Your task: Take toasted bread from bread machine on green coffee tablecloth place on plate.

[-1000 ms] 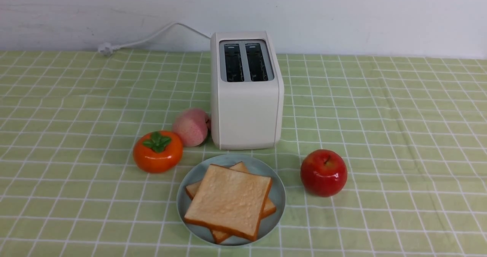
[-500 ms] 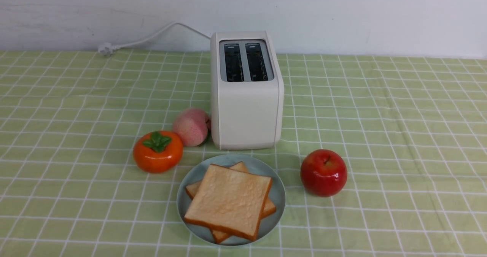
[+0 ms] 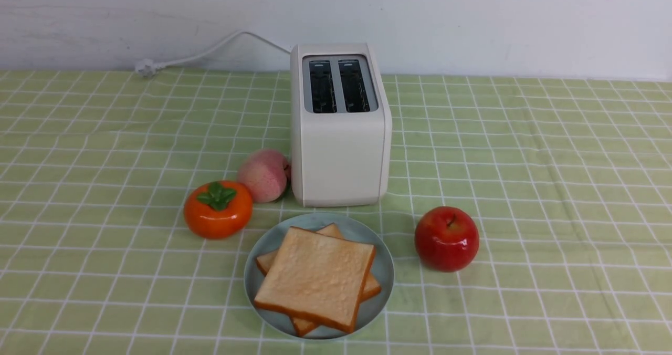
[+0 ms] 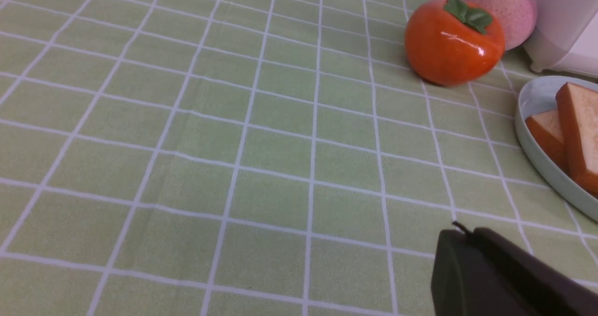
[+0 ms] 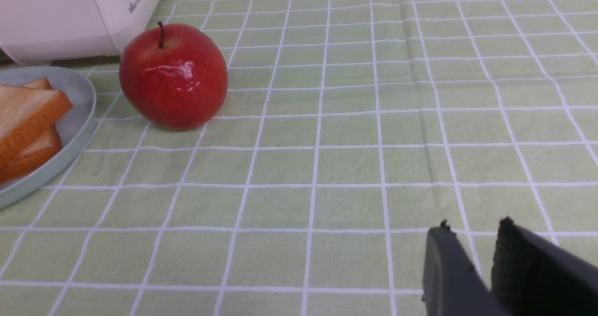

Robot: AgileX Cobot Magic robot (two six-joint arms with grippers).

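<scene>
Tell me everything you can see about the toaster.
The toaster is a boxy white machine with rounded corners, smooth and plastic-looking, and a grey top panel holding two dark slots, both empty. It stands upright on the green checked cloth behind the plate. A white cord trails toward the wall. The peach sits against its left side.

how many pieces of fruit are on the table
3. The orange persimmon sits left of the plate, the peach touches the toaster's left side, and the red apple sits right of the plate. None seems hidden.
</scene>
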